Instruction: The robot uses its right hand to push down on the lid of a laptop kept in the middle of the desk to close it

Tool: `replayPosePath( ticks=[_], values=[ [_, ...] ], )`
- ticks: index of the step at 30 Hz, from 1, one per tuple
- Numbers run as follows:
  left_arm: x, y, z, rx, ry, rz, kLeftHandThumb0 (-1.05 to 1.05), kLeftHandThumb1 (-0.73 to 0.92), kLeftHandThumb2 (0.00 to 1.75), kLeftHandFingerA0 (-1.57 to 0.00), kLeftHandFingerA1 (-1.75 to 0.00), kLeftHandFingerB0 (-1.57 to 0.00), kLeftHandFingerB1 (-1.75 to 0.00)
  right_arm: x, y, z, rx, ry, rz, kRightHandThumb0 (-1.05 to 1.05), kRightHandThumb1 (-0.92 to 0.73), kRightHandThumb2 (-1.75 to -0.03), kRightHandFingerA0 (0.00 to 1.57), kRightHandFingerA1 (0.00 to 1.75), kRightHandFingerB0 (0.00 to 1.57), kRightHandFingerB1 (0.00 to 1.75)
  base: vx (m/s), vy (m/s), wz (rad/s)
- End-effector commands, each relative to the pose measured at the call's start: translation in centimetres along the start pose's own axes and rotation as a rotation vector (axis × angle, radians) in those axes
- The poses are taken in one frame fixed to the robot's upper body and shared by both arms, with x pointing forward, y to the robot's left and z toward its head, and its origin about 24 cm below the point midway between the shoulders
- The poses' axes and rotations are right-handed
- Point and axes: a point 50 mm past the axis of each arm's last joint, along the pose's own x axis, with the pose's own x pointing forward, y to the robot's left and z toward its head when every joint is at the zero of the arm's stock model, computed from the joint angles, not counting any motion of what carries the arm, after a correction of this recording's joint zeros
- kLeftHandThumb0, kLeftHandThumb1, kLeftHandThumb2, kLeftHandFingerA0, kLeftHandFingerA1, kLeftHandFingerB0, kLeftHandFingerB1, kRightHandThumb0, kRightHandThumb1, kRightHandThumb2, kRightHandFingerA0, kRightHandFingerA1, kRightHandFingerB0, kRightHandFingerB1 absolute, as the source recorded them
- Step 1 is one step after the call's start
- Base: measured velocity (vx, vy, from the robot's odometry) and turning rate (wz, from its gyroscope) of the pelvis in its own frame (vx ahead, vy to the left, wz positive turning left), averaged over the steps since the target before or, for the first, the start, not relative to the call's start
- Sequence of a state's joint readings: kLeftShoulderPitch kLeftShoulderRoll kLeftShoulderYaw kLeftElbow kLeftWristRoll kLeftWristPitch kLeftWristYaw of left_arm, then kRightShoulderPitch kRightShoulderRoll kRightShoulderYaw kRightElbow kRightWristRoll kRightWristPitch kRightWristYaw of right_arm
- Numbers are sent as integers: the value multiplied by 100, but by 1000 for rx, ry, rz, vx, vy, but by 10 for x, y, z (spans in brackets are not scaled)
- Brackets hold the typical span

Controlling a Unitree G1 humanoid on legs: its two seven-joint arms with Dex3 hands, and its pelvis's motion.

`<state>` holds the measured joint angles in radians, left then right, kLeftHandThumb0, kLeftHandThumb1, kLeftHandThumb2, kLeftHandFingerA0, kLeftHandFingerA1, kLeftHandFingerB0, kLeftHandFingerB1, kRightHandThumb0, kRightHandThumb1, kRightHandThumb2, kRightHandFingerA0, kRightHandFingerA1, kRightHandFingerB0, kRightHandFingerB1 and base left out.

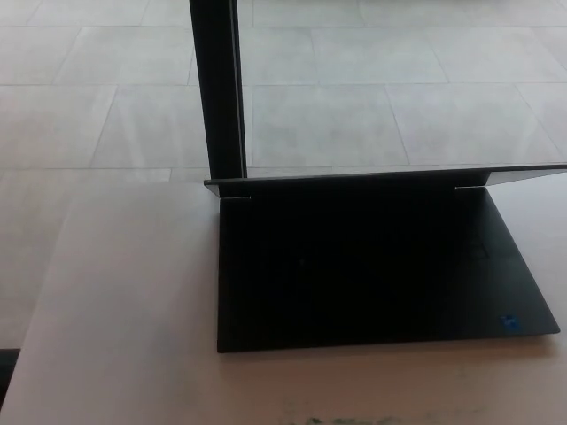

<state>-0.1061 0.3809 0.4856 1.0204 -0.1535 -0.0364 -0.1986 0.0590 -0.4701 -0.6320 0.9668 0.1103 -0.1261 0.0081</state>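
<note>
Head view — black laptop (372, 274) open, lid (390, 180) tilted forward, pale desk (115, 310)

1 view only, head cam. Looks down and forward from above the near edge of the desk (115, 336), close in. Laptop (372, 274) fills the centre-right, cropped at the right edge. Tiled floor (399, 106) beyond the desk takes the upper half. No 2nd view to overlap.

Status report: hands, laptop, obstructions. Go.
Both hands out of view. Black laptop open on pale desk, lid not yet pushed down. Nothing seen blocking the lid.
</note>
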Motion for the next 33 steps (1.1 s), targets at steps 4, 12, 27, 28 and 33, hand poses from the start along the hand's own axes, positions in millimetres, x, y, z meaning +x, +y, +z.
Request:
replayPosePath(
  ticks=[4,12,27,28,33],
  values=[
    [0,27,23,-430,-113,-6,-105,81,72,-33,-45,-26,-37,9,-84,83,621,-282,-382,-89,-92,-72,29,153,9,86,0,0,0],
    [0,28,22,-432,-114,-5,-105,81,73,-36,-45,-28,-37,-11,-94,213,681,-701,-375,-89,-81,-121,44,91,23,69,0,0,0],
    [0,29,21,-424,-104,-45,-105,83,73,-34,-44,-26,-36,-106,68,350,136,-1239,265,-89,-79,-121,35,57,27,44,0,0,0],
    [0,27,22,-431,-105,-41,-105,83,73,-33,-44,-26,-36,-111,80,350,116,-1266,323,-89,-92,-72,37,48,38,34,0,0,0],
    [2,27,24,-419,-103,-26,-105,83,73,-35,-45,-27,-36,-126,120,340,-40,-1315,418,-97,-76,-90,41,53,37,39,0,0,0]
  ],
)
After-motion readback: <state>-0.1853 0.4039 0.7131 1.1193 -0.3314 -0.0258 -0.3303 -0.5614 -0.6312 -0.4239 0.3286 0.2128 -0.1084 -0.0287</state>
